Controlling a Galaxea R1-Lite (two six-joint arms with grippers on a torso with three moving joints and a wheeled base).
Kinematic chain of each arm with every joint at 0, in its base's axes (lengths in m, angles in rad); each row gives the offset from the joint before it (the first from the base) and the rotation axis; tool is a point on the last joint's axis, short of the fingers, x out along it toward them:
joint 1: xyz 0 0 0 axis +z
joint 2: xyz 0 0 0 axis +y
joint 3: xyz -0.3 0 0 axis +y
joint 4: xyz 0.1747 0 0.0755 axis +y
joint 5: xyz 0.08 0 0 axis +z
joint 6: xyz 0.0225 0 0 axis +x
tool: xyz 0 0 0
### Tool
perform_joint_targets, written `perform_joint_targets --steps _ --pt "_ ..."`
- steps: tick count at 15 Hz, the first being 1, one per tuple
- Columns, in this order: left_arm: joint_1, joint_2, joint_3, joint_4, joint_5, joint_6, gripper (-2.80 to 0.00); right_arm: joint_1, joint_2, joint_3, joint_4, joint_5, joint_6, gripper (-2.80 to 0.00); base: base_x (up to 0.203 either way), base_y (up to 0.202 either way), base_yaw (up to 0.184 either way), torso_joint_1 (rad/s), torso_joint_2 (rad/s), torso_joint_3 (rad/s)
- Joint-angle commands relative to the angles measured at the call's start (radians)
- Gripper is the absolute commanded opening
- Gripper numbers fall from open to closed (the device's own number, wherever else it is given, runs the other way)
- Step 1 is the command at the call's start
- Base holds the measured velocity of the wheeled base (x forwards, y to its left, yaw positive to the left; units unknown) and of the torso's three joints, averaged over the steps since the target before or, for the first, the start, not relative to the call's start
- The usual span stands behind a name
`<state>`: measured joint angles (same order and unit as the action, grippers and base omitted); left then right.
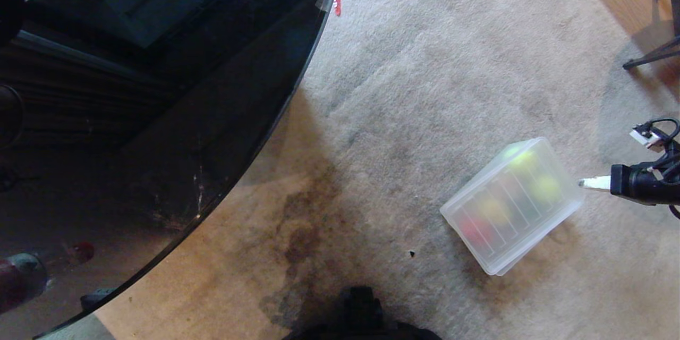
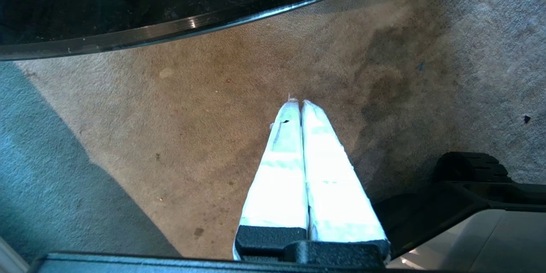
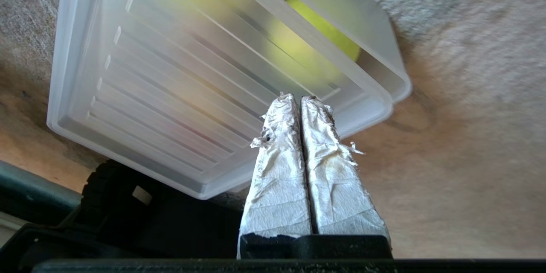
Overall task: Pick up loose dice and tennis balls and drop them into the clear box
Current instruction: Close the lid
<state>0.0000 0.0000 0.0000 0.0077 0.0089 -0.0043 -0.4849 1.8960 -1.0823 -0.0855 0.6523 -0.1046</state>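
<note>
The clear box (image 1: 501, 268) sits on the carpet with a ribbed translucent lid (image 1: 507, 207) lying over it, slightly askew. Through the lid show two yellow-green tennis balls (image 1: 523, 159) (image 1: 545, 189), a yellow die (image 1: 494, 210) and a red die (image 1: 472, 230), all blurred. My right gripper (image 1: 582, 183) is shut and empty, its tips at the box's right corner. In the right wrist view the gripper (image 3: 298, 98) points over the lid's corner (image 3: 170, 72), with a tennis ball (image 3: 328, 30) showing in the gap by the box rim (image 3: 396, 81). My left gripper (image 2: 298, 101) hangs shut over bare carpet.
A dark round glass table (image 1: 159, 90) fills the left side, its edge (image 2: 192, 23) close to the left gripper. My base (image 1: 361, 308) is at the bottom centre. A dark chair leg (image 1: 653, 56) stands at the far right. The carpet has a dark stain (image 1: 303, 223).
</note>
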Motion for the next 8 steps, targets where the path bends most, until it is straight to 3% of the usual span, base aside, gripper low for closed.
perform_joint_targets --steps 1,5,8 --pt "0.000 0.000 0.000 0.000 0.000 0.000 -2.80 0.011 0.025 -0.001 -0.003 0.004 0.006 -2.80 0.000 0.000 0.000 0.000 0.00 0.000" --pt "0.000 0.000 0.000 0.000 0.000 0.000 -2.80 0.023 0.059 -0.003 -0.069 -0.008 0.017 -2.80 0.000 0.000 0.000 0.000 0.00 0.000" --pt "0.000 0.000 0.000 0.000 0.000 0.000 -2.80 0.023 0.092 -0.015 -0.103 -0.085 0.012 -2.80 0.000 0.000 0.000 0.000 0.00 0.000"
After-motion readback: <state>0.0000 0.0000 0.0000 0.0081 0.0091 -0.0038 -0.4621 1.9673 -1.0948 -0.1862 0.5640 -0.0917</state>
